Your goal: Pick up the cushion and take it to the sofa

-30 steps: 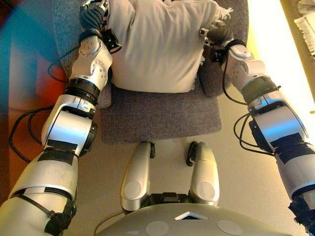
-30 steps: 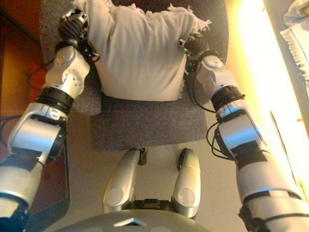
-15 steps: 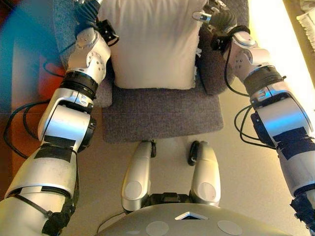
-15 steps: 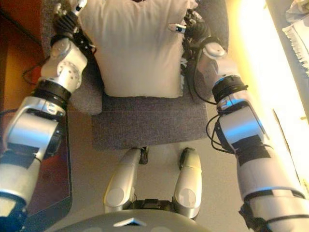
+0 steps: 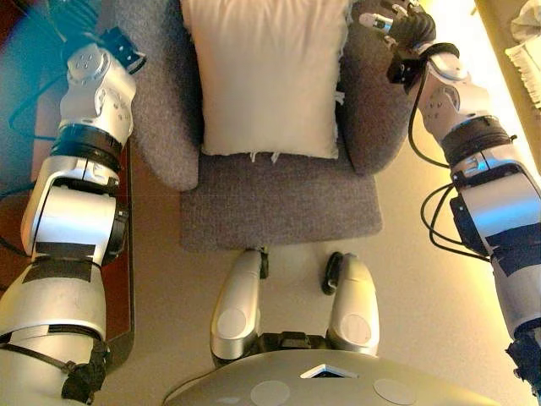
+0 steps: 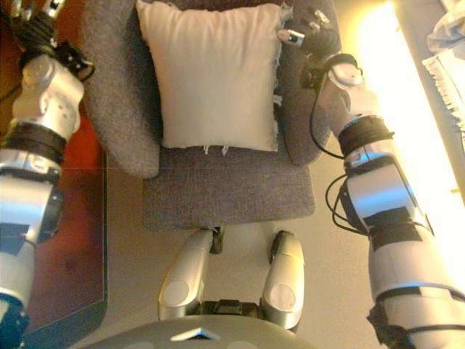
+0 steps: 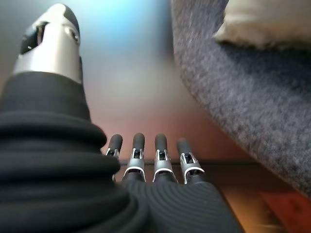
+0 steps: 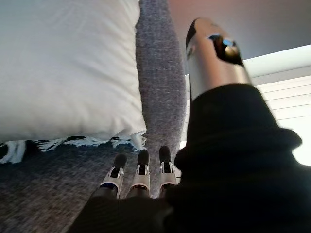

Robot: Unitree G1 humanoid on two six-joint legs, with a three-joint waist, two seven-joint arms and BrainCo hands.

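The cushion (image 6: 214, 76) lay on the grey sofa (image 6: 232, 189), its top edge cut off. Both the left hand (image 7: 155, 162) and the right hand (image 8: 141, 177) were empty beside it, fingers straight.

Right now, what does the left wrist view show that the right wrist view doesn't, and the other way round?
Only the left wrist view shows the left hand, open, beside the sofa's outer side, over a reddish-brown panel. Only the right wrist view shows the right hand, open over the sofa's arm, and the cushion's fringe. Both show the grey sofa and the white cushion, untouched.
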